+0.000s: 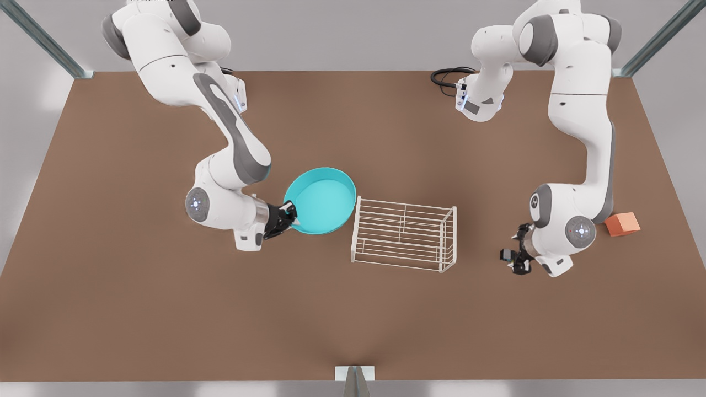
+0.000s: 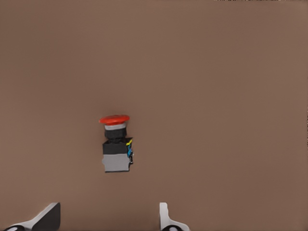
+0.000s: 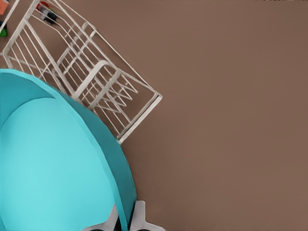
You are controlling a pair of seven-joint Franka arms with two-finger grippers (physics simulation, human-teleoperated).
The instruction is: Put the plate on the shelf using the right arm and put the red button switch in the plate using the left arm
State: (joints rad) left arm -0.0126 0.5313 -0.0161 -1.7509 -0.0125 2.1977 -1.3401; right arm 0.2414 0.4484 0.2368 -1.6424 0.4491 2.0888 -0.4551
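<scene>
Keep right gripper (image 1: 288, 216) fingers pinching the plate (image 1: 322, 199) rim level, carry it over the adjacent shelf (image 1: 405, 234); left gripper (image 2: 108, 216) fingers spread above the red button switch (image 2: 116, 144) on the surface (image 1: 165, 309).

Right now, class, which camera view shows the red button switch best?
The left wrist view: the red button switch lies in plain sight on the table, red cap and black body clear. In the front view it is a small dark shape by the left pincer; the right wrist view leaves it unclear.
</scene>
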